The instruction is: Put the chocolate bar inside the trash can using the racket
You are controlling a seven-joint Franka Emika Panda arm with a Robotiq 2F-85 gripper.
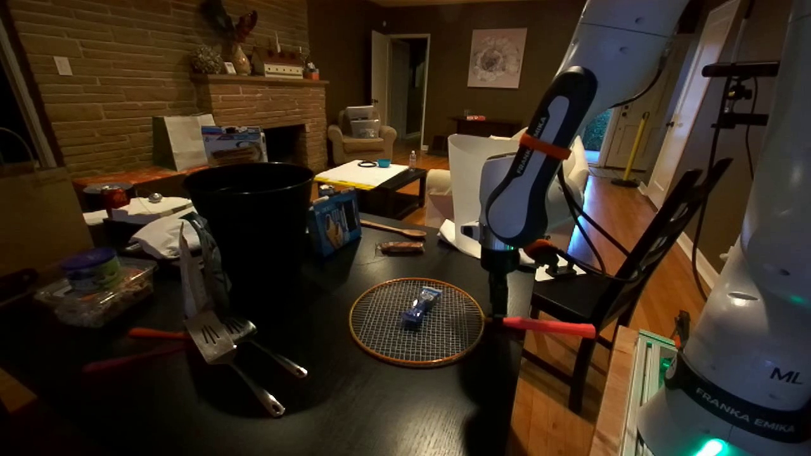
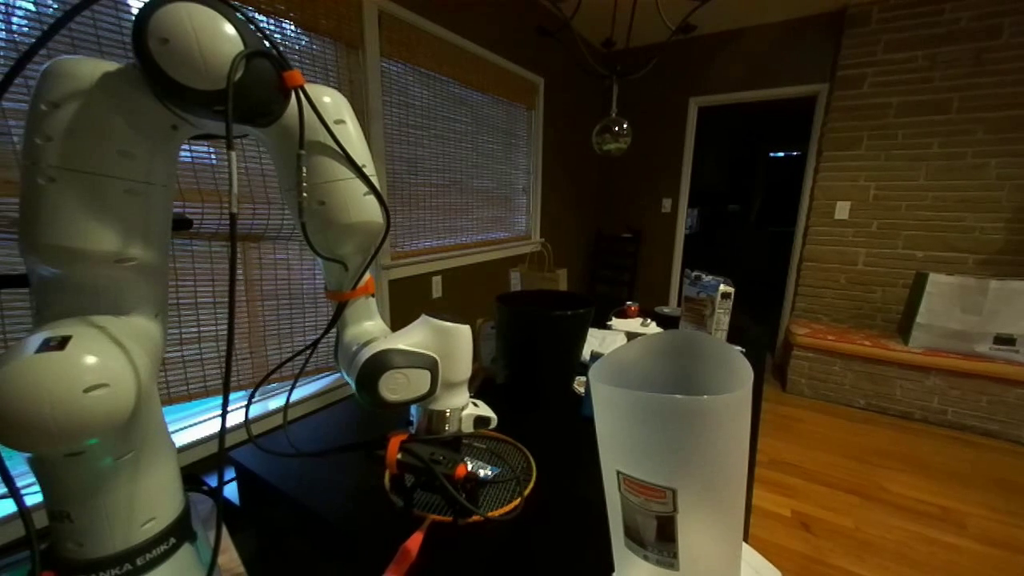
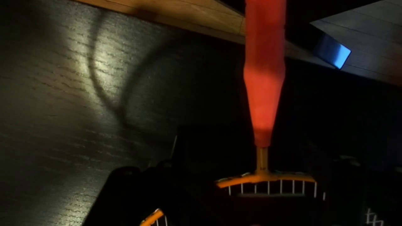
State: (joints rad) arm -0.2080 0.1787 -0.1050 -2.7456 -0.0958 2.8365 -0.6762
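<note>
Brickwork (image 1: 127,82) and a pale armchair (image 1: 355,152) sit at the back of a dim room; before them, in an exterior view, spreads a dark tabletop (image 1: 380,405). Near the edge closest to the robot's base (image 1: 716,354), the racket (image 1: 462,332) lies flat, its red handle (image 1: 551,327) jutting out past that edge. The chocolate bar (image 1: 422,306), blue and silvery, lies on the strings (image 1: 386,329), about midway across. Farther in from that edge stands the trash can (image 1: 250,221), black and upright, with a blue box (image 1: 336,221) just beside it. A wooden spoon (image 1: 408,232) and a brown wrapped bar (image 1: 400,247) lie toward the far edge, and a slotted spatula (image 1: 212,339) rests well apart from them, nearer the camera. The robot arm (image 1: 516,206) reaches down to the place where the handle begins. In an exterior view, blinds (image 2: 460,160) hang at the back and a frosted container (image 2: 680,448) with a label (image 2: 648,520) stands in front; the end of the arm hides part of the racket, yet some of the chocolate bar shows beyond it, and the trash can stands farther back. In the wrist view, mostly dark, the jaws stand apart, with the racket's neck (image 3: 262,158) and a stretch of its orange rim (image 3: 241,180) in the gap between them; whether they touch it I cannot tell.
</note>
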